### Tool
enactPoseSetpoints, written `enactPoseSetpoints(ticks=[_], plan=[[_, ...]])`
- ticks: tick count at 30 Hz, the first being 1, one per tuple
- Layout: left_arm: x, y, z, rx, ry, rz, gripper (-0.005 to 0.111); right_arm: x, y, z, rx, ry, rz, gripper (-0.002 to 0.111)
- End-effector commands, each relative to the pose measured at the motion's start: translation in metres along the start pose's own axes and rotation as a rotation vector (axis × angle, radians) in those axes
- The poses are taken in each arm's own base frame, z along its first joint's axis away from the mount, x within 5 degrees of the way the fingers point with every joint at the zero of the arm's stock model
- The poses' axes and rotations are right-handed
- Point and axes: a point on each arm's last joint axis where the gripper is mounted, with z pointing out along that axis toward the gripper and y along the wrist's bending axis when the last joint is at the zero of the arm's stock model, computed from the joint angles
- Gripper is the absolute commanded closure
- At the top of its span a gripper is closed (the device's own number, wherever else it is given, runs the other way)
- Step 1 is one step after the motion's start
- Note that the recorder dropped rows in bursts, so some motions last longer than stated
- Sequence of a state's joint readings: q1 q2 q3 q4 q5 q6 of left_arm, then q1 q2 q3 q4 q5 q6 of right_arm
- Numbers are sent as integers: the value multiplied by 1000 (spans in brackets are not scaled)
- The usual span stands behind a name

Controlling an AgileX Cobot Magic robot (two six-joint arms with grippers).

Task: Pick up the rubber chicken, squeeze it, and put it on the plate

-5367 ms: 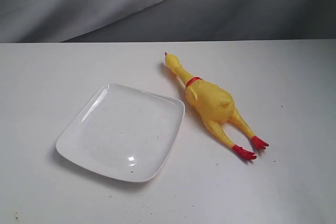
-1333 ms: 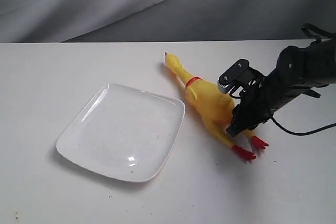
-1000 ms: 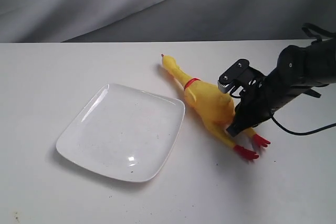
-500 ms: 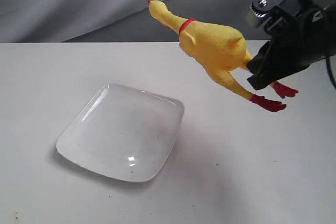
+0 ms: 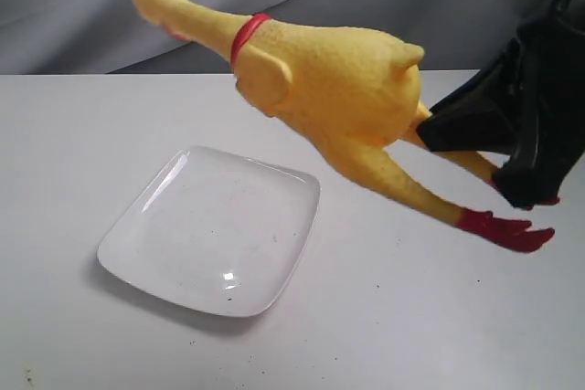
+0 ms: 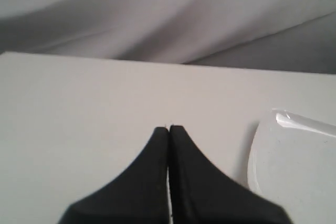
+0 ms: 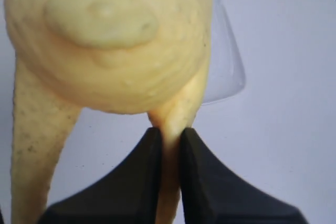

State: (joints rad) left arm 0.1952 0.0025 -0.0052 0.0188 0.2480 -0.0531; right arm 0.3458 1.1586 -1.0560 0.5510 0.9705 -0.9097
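Since half a second ago the rubber chicken (image 5: 329, 89) has risen higher off the surface (image 5: 411, 317). It hangs in the air, seemingly beside the plate (image 5: 155, 226) and not over it. The right end effector (image 7: 169, 137) is clamped on one thin leg. The left end effector (image 6: 168, 129) is closed and empty. A squeeze here may hardly compress the toy, so press firmly, then lower it flat over the plate's middle.

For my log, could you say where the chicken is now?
Exterior view: the chicken is airborne, up and right of the plate, one leg in the right gripper.
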Motion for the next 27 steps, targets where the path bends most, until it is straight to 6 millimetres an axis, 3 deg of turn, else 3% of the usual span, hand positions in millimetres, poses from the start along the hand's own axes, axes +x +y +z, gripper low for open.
enactPoseSetpoints(ticks=[1,11,13,18,21,24,27], plan=[[-19,-1,-2,8,-222,4,106,-2,21,5,-70,-19,-31,108],[-54,-11,-19,31,-672,301,106,-9,27,9,-73,-71,-22,108],[-65,-16,-30,90,-845,254,106,-9,27,9,-73,-71,-22,108],[-82,-24,-63,392,-1200,-66,106,-9,27,9,-77,-76,-18,108],[-85,-32,-62,475,-1131,-37,106,-10,28,9,-82,-78,-13,108],[-85,-50,-52,498,-836,325,105,-10,28,9,-82,-78,-13,108],[-95,-66,-53,664,-699,499,95,-10,28,9,-86,-83,-8,108]])
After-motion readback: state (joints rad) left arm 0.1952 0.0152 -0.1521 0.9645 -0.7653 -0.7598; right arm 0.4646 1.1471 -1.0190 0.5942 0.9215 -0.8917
